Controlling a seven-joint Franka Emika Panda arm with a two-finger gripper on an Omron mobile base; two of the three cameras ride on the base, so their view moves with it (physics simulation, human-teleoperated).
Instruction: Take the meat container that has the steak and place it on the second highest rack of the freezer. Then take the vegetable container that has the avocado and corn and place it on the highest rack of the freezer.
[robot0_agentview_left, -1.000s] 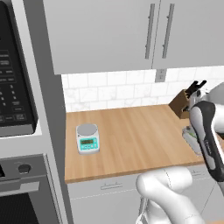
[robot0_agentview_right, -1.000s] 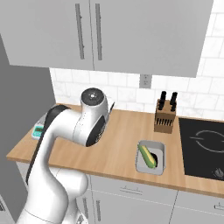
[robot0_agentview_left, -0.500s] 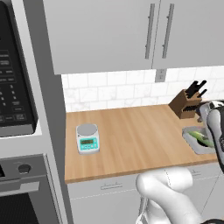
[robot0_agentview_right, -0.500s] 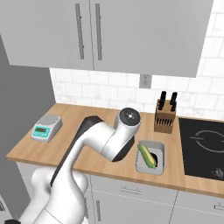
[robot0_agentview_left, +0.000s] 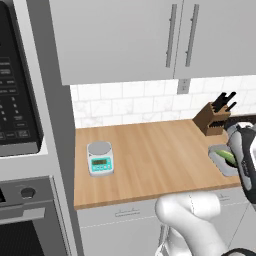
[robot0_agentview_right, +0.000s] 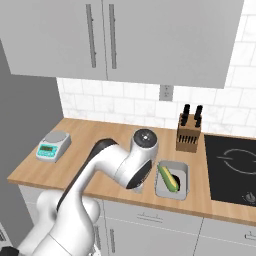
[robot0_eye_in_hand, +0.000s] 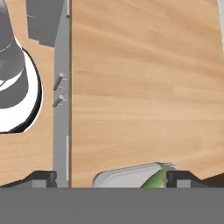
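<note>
Tool (robot0_eye_in_hand: 111, 178) spread wide, gripping nothing, its dark tips barely poking into the hand view. Between them, the shallow grey rectangular vegetable container (robot0_eye_in_hand: 127, 176) on the wooden table (robot0_eye_in_hand: 144, 87), cut off at the edge, contents mostly hidden.

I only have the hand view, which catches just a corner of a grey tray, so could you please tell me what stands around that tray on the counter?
Observer: A knife block stands just behind the vegetable container, near the tiled wall.
Operator: And to its sides?
Observer: A black cooktop lies to its right.
Operator: Anything else on the counter?
Observer: A small kitchen scale sits near the far left end.
</note>
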